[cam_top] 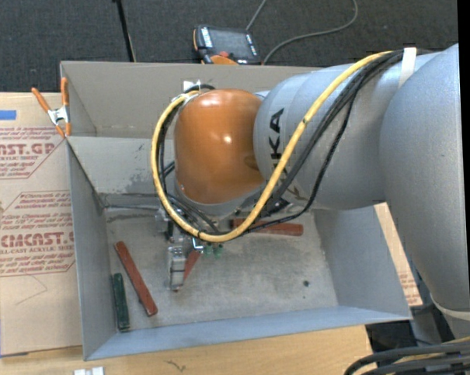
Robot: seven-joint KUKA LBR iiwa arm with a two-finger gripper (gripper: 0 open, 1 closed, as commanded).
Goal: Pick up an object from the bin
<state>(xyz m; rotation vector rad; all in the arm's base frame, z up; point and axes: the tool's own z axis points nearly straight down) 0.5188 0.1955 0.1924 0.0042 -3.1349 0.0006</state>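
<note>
Reddish-brown short stick [192,263] lies slanted on the floor of the bin [255,298], right against the side of the gripper [177,280] that faces the arm; whether it only leans on the tool or is caught in it is hard to say from this angle. How wide the tool stands cannot be told, since the wrist above hides most of it and its tip shows as one pale, narrow shape. The tip points straight down and sits at or just above the grey floor, near the middle of the bin. On the far side of the tool from the arm, a little apart, lies a longer reddish-brown stick [135,277], set at a diagonal, and just beyond that a dark green stick [119,302] lies near the bin's wall. Behind the tool, toward the arm, another reddish stick [282,230] pokes out from under the wrist, partly covered. The arm [357,139] reaches in as a thick grey tube and bends down over the bin, ending in a rounded orange cover [217,145] directly above the tool. A yellow cable [295,141] and black cables run along the arm and loop round the cover down to the wrist.
</note>
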